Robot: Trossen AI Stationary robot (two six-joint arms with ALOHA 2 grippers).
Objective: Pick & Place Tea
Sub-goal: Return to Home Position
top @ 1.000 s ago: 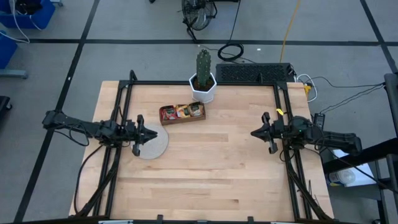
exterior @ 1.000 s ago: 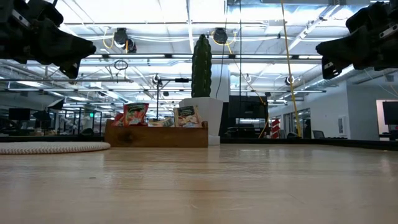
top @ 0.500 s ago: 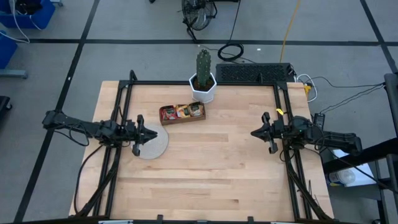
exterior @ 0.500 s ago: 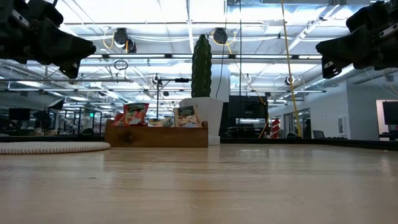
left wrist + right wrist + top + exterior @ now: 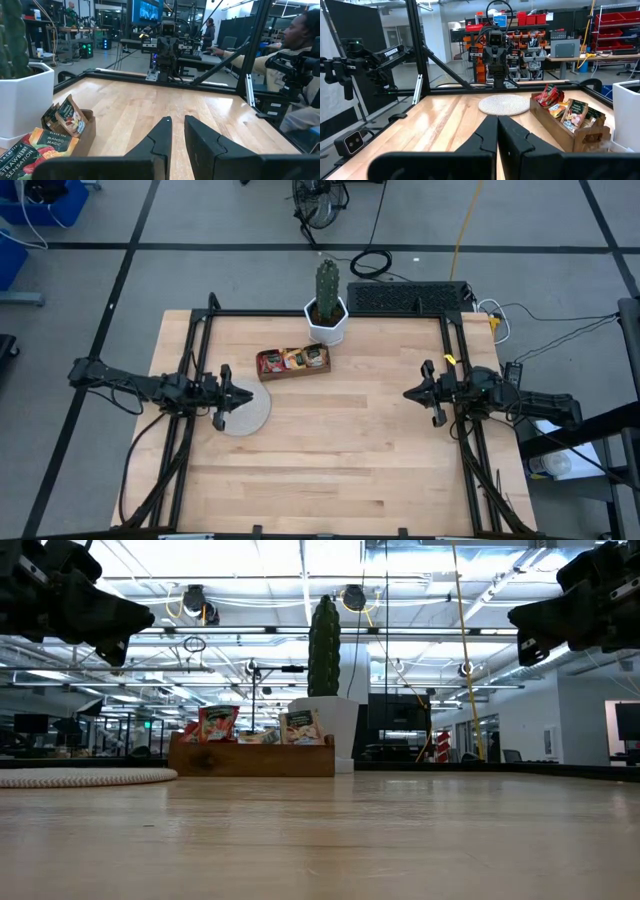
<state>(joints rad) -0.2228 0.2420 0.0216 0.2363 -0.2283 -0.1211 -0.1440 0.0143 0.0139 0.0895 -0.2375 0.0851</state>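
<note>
Sitting in the brown tray (image 5: 292,374), the tea (image 5: 292,360) looks all packed, and I see no loose bag on the desk (image 5: 330,450). I think the step now is going home. The left hand (image 5: 232,396) hangs over the round mat (image 5: 252,418) just beside the tray, fingers close with a thin gap, pinching nothing. The right hand (image 5: 415,393) hangs well apart from the tray, fingers pressed together. Next, both arms only need to park.
</note>
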